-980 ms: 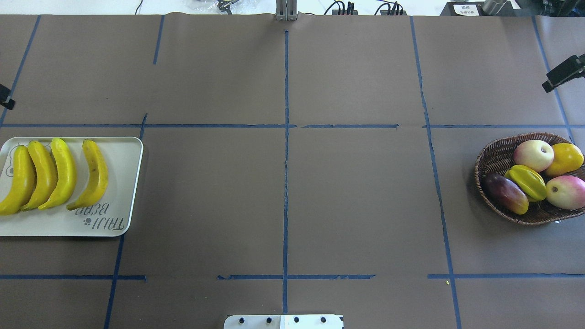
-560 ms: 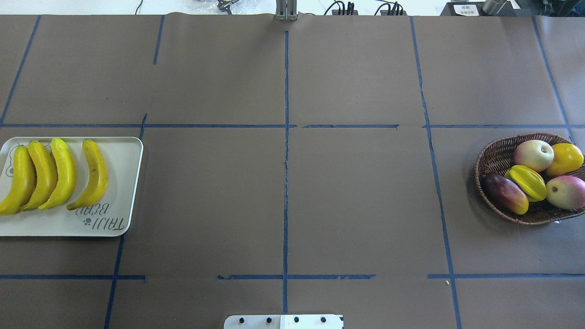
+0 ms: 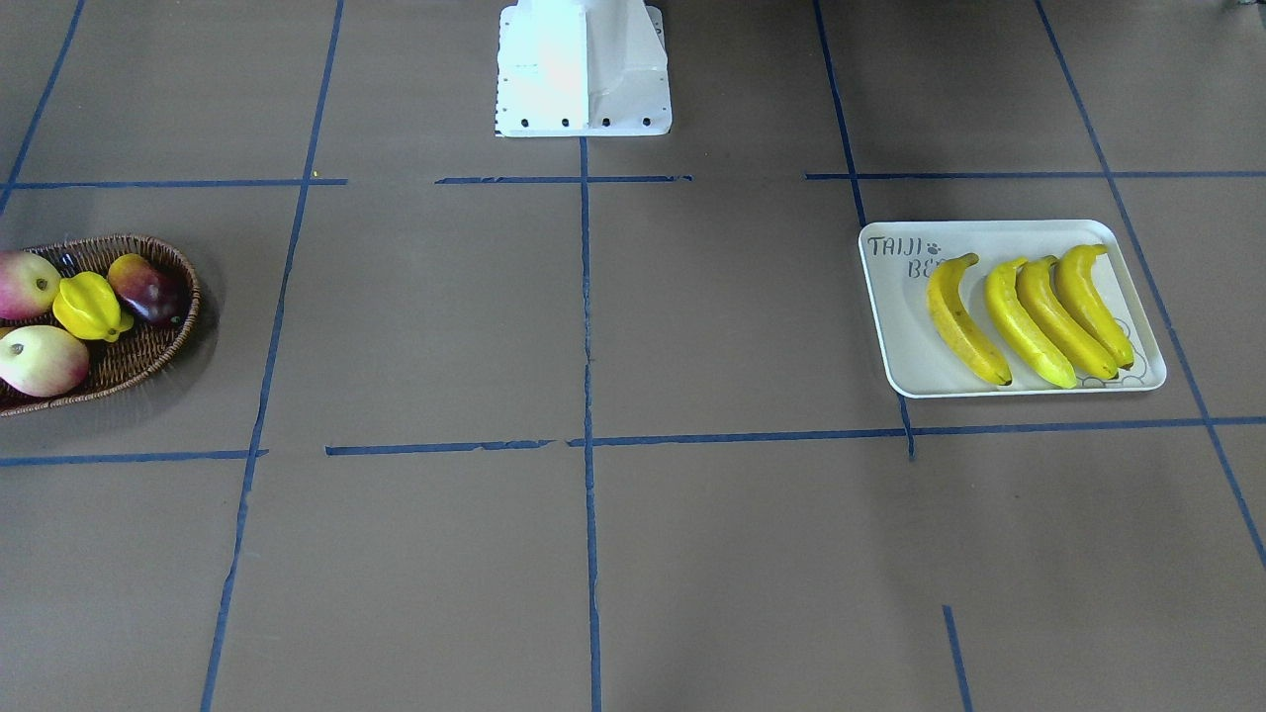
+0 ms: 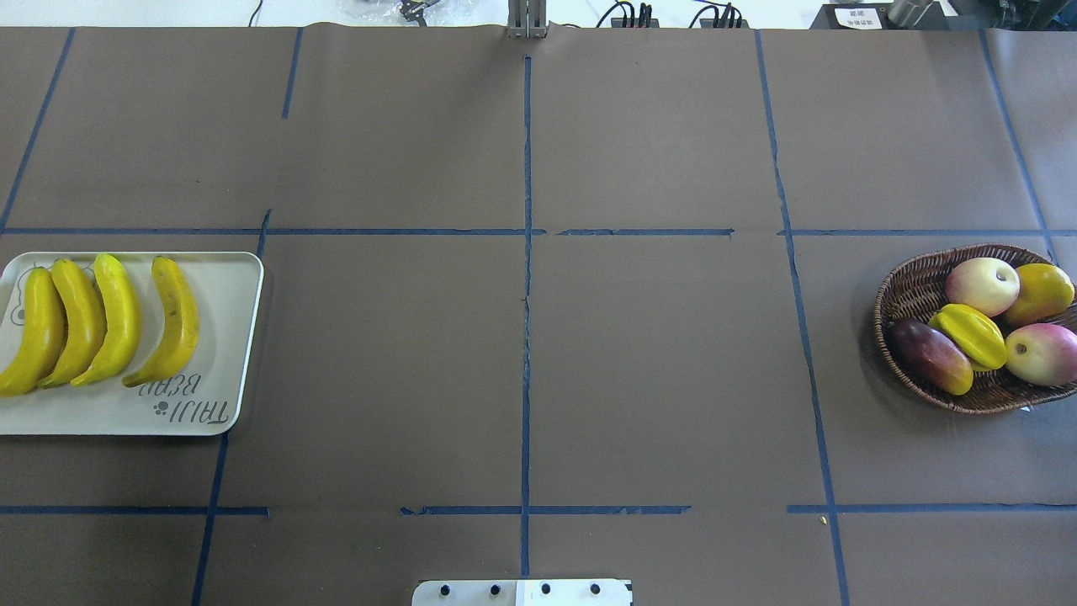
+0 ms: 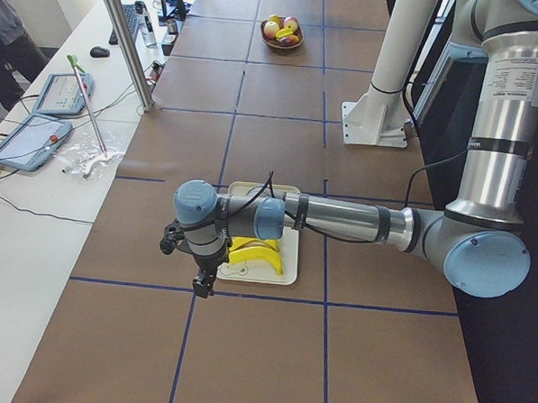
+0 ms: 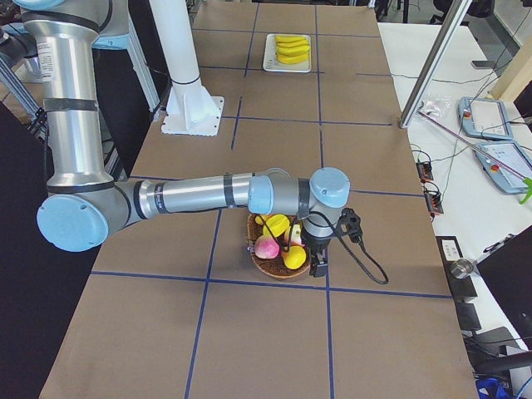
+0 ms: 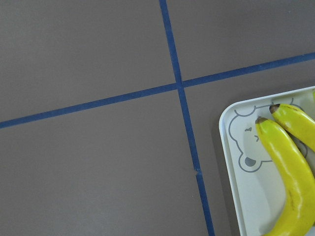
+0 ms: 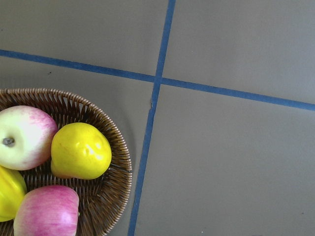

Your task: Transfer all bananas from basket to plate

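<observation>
Several yellow bananas (image 4: 172,320) lie side by side on the off-white plate (image 4: 227,337) at the table's left end. In the front-facing view the same bananas (image 3: 1029,316) rest on the plate (image 3: 900,336). At the right end, the wicker basket (image 4: 904,282) holds no banana. My left gripper (image 5: 197,283) hangs just beyond the plate's outer end and shows only in the left side view; I cannot tell its state. My right gripper (image 6: 318,266) hangs beside the basket (image 6: 270,270) and shows only in the right side view; I cannot tell its state.
The basket holds a yellow starfruit (image 4: 968,335), red-and-cream fruits (image 4: 980,284), a purple mango (image 4: 930,355) and a yellow fruit (image 4: 1043,290). The robot's white base (image 3: 584,69) stands at the near edge. Tablets and cables lie on a side bench (image 5: 38,126).
A second ago both grippers' dark tips showed at the left and right edges of the overhead view; both have withdrawn out of that view. Bananas, plate and basket have not moved.
</observation>
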`<state>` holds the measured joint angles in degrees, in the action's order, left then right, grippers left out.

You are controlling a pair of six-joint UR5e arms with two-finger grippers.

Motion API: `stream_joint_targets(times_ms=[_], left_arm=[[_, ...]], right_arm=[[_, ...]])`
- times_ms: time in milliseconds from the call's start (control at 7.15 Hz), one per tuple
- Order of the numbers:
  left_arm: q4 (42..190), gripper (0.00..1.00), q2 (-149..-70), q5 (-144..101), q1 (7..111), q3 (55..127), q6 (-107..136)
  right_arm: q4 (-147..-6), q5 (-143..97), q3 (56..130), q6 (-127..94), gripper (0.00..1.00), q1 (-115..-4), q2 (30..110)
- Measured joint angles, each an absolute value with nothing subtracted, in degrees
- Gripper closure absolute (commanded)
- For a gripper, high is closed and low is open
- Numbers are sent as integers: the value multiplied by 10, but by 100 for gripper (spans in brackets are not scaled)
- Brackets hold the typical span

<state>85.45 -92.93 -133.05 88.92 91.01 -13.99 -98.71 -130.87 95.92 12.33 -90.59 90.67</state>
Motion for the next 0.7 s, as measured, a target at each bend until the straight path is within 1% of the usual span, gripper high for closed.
stream_joint_targets(times_ms=[700], left_arm=[[859, 0, -897, -1346, 897, 914, -136]], right_arm=[[-968, -1311, 962, 68, 0, -906, 910]])
